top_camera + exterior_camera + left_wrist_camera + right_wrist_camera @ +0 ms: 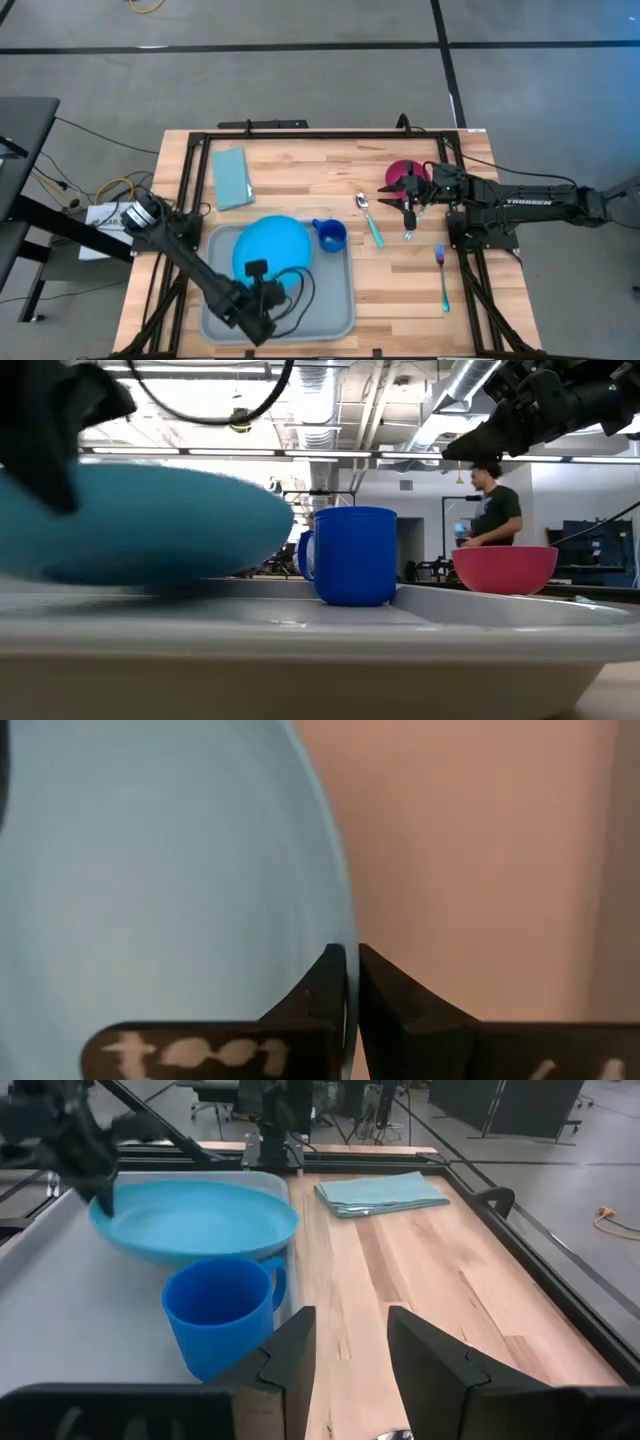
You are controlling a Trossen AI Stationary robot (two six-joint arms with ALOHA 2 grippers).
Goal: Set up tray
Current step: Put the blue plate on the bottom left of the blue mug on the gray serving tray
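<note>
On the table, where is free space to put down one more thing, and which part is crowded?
Free: the wood between the napkin and the spoon, and the strip between the tray and the fork. Crowded: the tray, holding the plate pinched by the left hand and the mug; also around the red bowl, where the open right hand hovers.

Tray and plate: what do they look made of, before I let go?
The tray looks like matte grey-blue moulded plastic, with rounded corners and a raised rim. The plate, pinched at its edge by the left gripper, looks like smooth, thin blue plastic, probably.
</note>
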